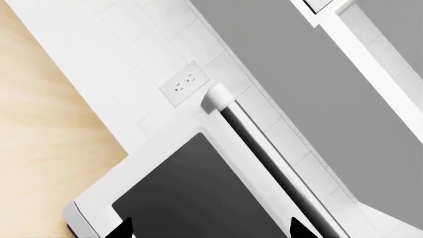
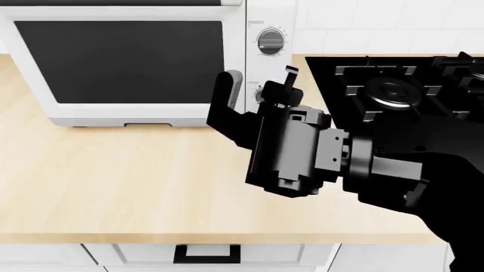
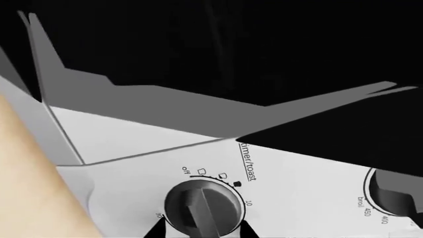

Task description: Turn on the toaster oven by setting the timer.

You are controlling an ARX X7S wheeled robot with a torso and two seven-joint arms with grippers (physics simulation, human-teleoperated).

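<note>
Right pincer (image 2: 255, 90) spread apart and pushed close against toaster oven (image 2: 121, 62) at back of surface (image 2: 113, 181), fingertips either side of timer (image 3: 201, 207) on white panel, presumably lined up to clamp and twist raised bar.

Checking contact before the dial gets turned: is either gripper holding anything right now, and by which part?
Nothing is held yet. The right gripper is open, its fingertips straddling the timer knob; the left gripper holds nothing.
</note>
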